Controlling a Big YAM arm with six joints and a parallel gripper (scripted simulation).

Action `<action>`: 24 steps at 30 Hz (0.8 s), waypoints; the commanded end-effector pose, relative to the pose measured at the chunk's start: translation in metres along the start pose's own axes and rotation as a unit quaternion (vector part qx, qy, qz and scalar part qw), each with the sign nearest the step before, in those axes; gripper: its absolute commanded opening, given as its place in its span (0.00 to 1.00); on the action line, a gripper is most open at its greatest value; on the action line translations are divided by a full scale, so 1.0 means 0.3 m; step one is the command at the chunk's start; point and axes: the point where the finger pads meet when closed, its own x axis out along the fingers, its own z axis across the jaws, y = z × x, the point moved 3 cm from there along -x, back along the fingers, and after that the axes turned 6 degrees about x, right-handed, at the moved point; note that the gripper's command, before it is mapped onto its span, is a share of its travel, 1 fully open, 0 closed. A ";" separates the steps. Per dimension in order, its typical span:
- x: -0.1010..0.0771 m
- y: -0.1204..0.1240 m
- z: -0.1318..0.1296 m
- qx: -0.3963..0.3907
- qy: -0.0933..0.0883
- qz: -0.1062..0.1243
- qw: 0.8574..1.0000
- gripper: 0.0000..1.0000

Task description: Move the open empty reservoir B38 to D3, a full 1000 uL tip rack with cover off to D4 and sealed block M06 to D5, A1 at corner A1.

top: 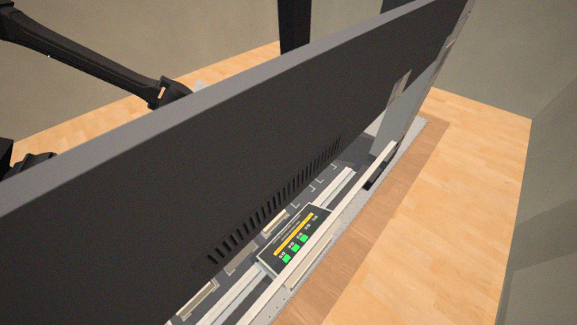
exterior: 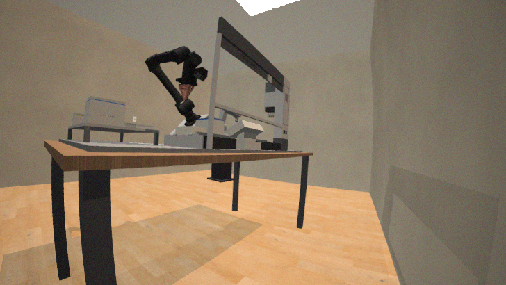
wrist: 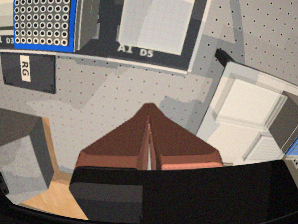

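Note:
My gripper [wrist: 149,110] is shut with its brown fingers pressed together and nothing between them. It hangs high above the deck, pointing down, and also shows in the exterior view [exterior: 185,94]. In the wrist view a blue tip rack [wrist: 45,4] full of pale tips, with no cover, sits at the far left. Beside it a pale sealed block [wrist: 161,6] sits in the dark bay engraved "A1 D5" [wrist: 135,50]. The reservoir is only partly in view, at D3. The shelf [exterior: 113,128] stands at the table's left in the exterior view and carries a pale box [exterior: 105,111].
A dark pad marked RG [wrist: 24,66] lies below the tip rack. A white boxy unit [wrist: 248,115] stands to my right. A tall gantry frame [exterior: 247,60] spans the deck, and its dark panel [top: 226,153] blocks most of the top view. A status panel shows green squares [top: 294,238].

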 end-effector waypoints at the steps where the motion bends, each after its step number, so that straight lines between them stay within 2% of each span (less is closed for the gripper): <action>1: -0.012 0.037 -0.021 -0.033 0.004 -0.012 0.999 0.00; 4: -0.011 0.084 -0.015 -0.063 0.005 -0.011 0.998 0.00; 7: -0.033 0.066 -0.007 -0.099 0.008 -0.020 0.995 0.00; 8: -0.047 0.043 -0.029 -0.105 0.011 -0.025 0.994 0.00; 11: -0.034 0.041 -0.017 -0.140 0.009 -0.019 0.990 0.00; 16: -0.033 0.042 -0.017 -0.141 0.009 -0.020 0.990 0.00; 17: -0.012 0.099 -0.011 -0.145 0.006 -0.012 0.989 0.00; 24: -0.008 0.217 0.003 -0.214 0.006 -0.009 0.977 0.00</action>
